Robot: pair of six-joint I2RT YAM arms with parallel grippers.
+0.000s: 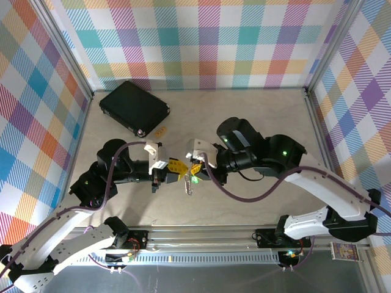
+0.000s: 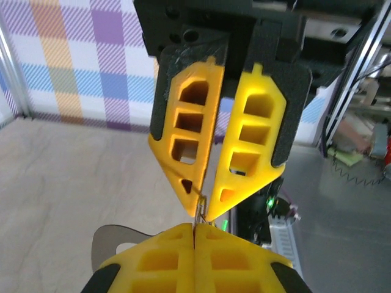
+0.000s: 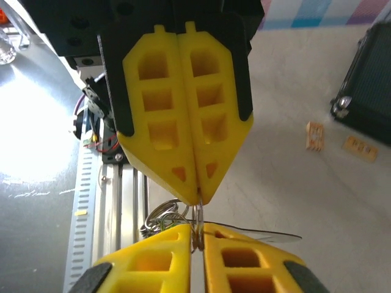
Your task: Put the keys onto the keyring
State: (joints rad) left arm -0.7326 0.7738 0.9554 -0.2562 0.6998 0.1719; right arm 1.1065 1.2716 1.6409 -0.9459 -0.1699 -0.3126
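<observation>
Mid-table, we see both arms meeting tip to tip. Left gripper [image 1: 176, 166]: jaws pressed fully together, pinching the thin wire of the keyring [image 3: 197, 215] at the very tips. Right gripper [image 1: 195, 169]: jaws narrow, a slim gap between them, tips around the same ring from the opposite side. The ring stands between the two pairs of yellow fingers [image 3: 181, 110].

Keys [image 1: 189, 185] gather in a bunch just beside the ring, on the side toward the arm bases. Whether each one is threaded on, we cannot tell.

Far left of the table [image 1: 256, 116]: a black case [image 1: 134, 107], with two small tan pieces [image 3: 316, 135] lying near it.
</observation>
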